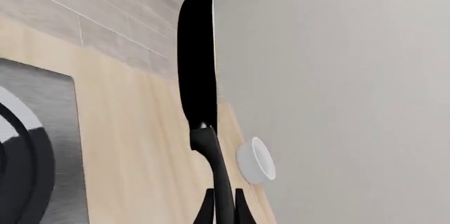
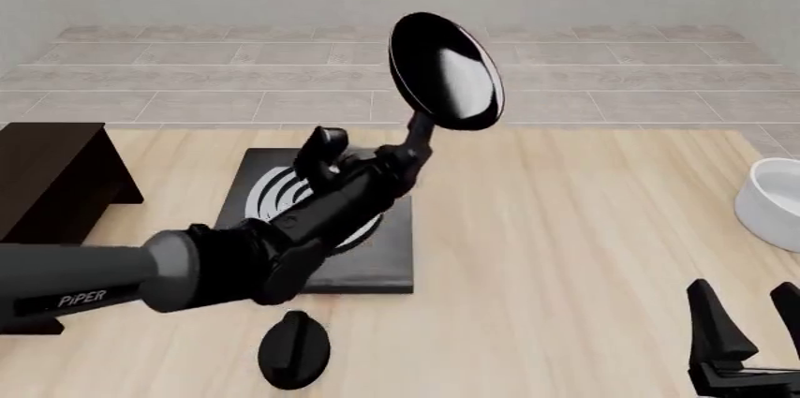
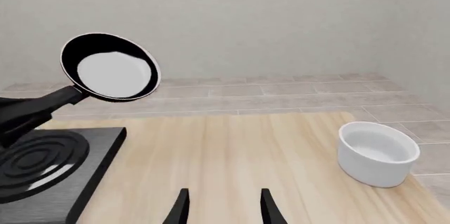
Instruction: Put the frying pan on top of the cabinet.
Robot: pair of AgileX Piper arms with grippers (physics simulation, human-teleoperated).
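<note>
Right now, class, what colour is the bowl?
White; the bowl shows best in the right wrist view.

The frying pan (image 2: 447, 70), small, round and glossy black with a shiny inside, is raised in the air, tipped on edge, its thin handle pointing down. The cabinet (image 2: 51, 178), dark brown and boxy, stands at the tabletop's left, flat top bare.

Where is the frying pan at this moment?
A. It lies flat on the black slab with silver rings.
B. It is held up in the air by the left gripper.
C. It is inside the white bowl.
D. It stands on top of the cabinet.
B: the left gripper grips the handle of the frying pan, which hangs tilted in the air above the table, away from the cabinet.
</note>
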